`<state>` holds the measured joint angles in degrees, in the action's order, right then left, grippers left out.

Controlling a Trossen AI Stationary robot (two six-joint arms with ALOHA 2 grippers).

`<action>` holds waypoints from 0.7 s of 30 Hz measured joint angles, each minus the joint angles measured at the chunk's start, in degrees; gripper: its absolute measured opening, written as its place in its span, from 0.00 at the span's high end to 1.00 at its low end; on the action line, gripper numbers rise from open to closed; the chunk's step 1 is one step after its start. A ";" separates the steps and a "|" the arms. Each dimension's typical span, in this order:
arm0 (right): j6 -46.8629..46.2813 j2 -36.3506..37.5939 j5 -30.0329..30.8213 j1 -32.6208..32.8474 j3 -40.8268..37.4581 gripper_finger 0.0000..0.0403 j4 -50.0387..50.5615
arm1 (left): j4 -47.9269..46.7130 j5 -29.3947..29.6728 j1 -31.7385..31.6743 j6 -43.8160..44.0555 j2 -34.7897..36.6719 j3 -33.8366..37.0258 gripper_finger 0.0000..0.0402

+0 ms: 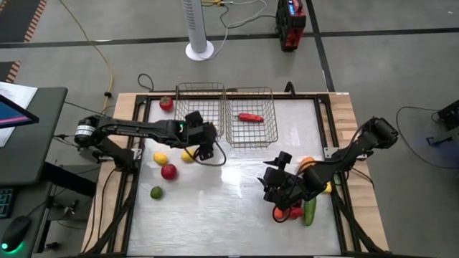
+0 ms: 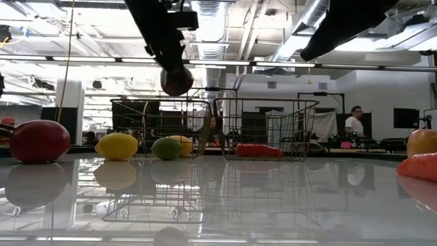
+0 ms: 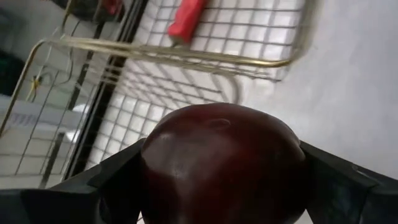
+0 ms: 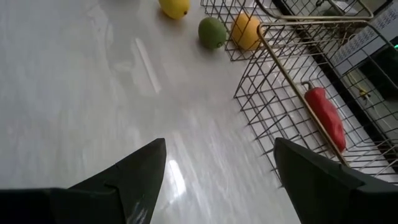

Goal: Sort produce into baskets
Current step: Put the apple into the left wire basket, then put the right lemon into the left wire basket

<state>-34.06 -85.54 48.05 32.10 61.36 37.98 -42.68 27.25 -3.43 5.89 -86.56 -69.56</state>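
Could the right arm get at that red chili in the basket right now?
Probably yes. The right gripper hangs open and empty, and the red chili lies alone in its open-topped basket, with bare table between them. The stretch looks short, too.

white table [image 1: 215, 208], baskets [image 1: 251, 118], scattered produce [image 1: 168, 171]

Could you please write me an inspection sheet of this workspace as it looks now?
Surface: glossy white table with wooden edges.
Job's things: two wire baskets; left basket looks empty, right basket holds a red chili. Loose on the table: lemon, red apple, lime, cucumber.
Clutter: nothing seen.
Grippers: left gripper holds a dark red apple between its fingers, near the left basket; right gripper open and empty, above the produce pile at the table's right.
Cables: yellow cable on the floor.
Surroundings: tower fan; person far behind.
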 joint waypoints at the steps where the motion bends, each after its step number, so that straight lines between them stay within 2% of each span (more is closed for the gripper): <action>1: 0.00 0.00 -0.01 0.00 0.00 0.19 -0.09 | -0.24 0.04 -0.72 0.31 0.00 0.02 0.18; 7: -0.41 0.00 -0.17 0.21 0.00 0.19 -0.46 | -0.58 0.04 -5.86 0.77 0.09 0.11 0.17; 12: -0.42 0.00 -0.22 0.22 0.00 0.19 -0.53 | -1.86 0.16 -9.04 0.39 0.09 0.11 0.06; 15: -0.42 0.00 -0.23 0.22 0.00 0.19 -0.52 | -4.08 0.31 -9.51 -0.71 0.09 0.11 0.02; 21: -0.45 0.00 -0.24 0.22 0.00 0.19 -0.58 | -11.12 -0.38 -7.37 0.08 0.98 -0.05 0.04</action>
<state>-34.51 -85.54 47.81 32.32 61.36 37.40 -53.80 26.86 -10.79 5.97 -85.58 -69.61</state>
